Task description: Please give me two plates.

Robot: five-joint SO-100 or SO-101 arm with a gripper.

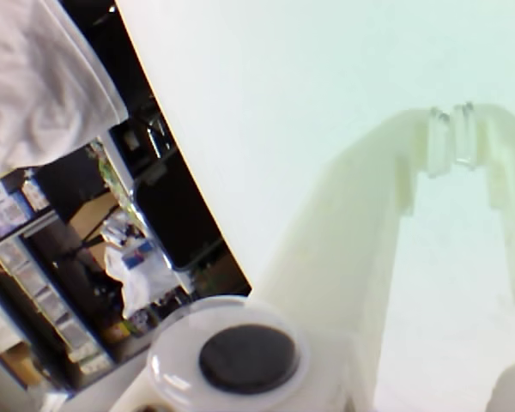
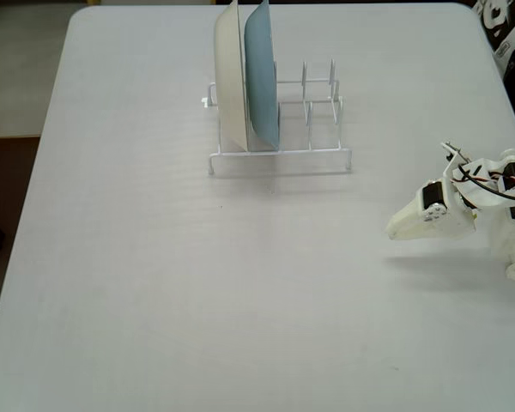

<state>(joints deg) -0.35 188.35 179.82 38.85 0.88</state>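
White plastic is filling the wrist view: the hand [image 1: 453, 137] is hanging over the pale bench [image 1: 326, 51] with its two fingers drawn together until the clear tips are meeting, and nothing is sitting between them, so it is closed and empty. In the fixed view the hand [image 2: 396, 230] is hovering near the right edge of the bench [image 2: 154, 300], its tip pointing left and well apart from everything else. I judge it is waiting folded back there, out of the way.

Farther back a white wire rack [image 2: 318, 151] is standing on the bench, its long side running left to right in the fixed view. A cream plate [image 2: 230, 77] and a light blue plate [image 2: 262, 77] are standing on edge in its leftmost slots, close together. The wires are propping them upright, which is leaving their top rims free to pinch. Their faces are turning left and right in the view, and their rims are pointing toward the camera and away from it. The slots to the right are standing empty.

No orange plate or yellow plate is showing in either view, so I cannot tell where they are lying or which way they are facing
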